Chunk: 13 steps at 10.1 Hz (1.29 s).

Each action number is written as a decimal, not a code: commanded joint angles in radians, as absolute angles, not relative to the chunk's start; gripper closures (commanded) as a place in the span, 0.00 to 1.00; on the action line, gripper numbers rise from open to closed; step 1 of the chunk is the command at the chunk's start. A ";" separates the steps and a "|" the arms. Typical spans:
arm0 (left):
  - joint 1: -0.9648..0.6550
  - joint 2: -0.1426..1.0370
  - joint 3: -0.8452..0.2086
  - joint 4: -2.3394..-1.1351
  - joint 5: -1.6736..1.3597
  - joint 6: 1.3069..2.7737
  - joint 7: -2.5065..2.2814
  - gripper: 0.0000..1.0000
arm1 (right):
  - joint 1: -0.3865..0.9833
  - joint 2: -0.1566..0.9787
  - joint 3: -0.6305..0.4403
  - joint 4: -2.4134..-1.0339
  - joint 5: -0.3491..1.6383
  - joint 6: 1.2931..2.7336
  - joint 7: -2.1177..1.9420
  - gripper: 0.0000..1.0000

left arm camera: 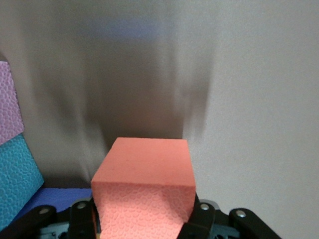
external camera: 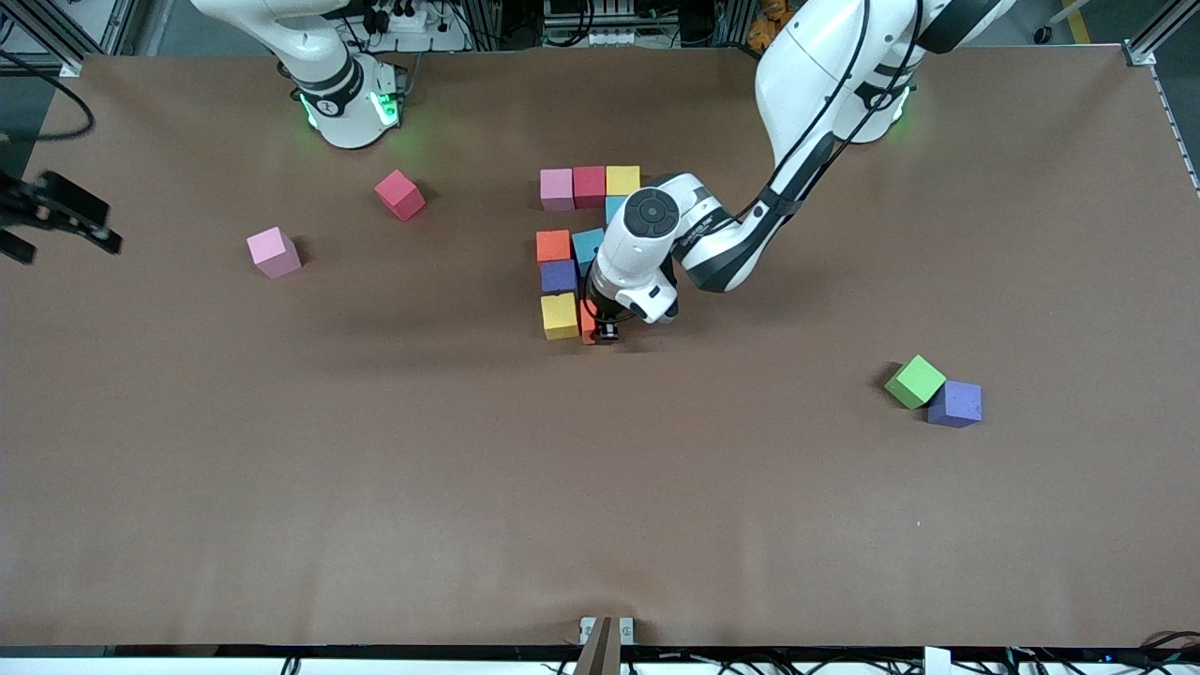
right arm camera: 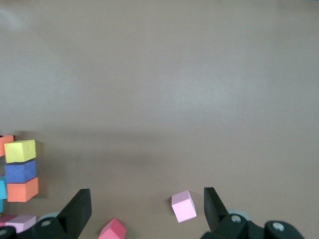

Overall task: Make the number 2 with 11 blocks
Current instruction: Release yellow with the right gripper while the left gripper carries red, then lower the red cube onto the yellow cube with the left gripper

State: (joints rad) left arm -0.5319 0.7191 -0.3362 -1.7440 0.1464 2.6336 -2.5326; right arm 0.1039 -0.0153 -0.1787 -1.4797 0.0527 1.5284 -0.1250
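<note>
The left gripper [external camera: 605, 331] has its jaws clamped on an orange block [left arm camera: 144, 191], a pebbled matte foam cube, low at the table [external camera: 281, 487], just beside the yellow block [external camera: 560, 315] closing the unfinished number 2 [external camera: 579, 248] near the table's middle. The right gripper [right arm camera: 147, 206] is still moving, high over the right arm's end of the table, jaws wide, holding nothing.
</note>
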 commanded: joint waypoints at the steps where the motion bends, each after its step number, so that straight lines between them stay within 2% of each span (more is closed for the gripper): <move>1: -0.543 0.741 -0.330 -1.723 0.164 2.643 -2.540 0.88 | 0.097 -0.002 -0.183 -1.436 0.035 1.489 -0.081 0.00; 4: -0.548 0.744 -0.331 -1.723 0.166 2.643 -2.539 0.88 | 0.091 0.002 -0.181 -1.473 0.018 1.539 -0.078 0.00; 13: -0.557 0.747 -0.330 -1.724 0.166 2.642 -2.539 0.87 | 0.074 0.023 -0.179 -1.479 -0.003 1.517 -0.063 0.00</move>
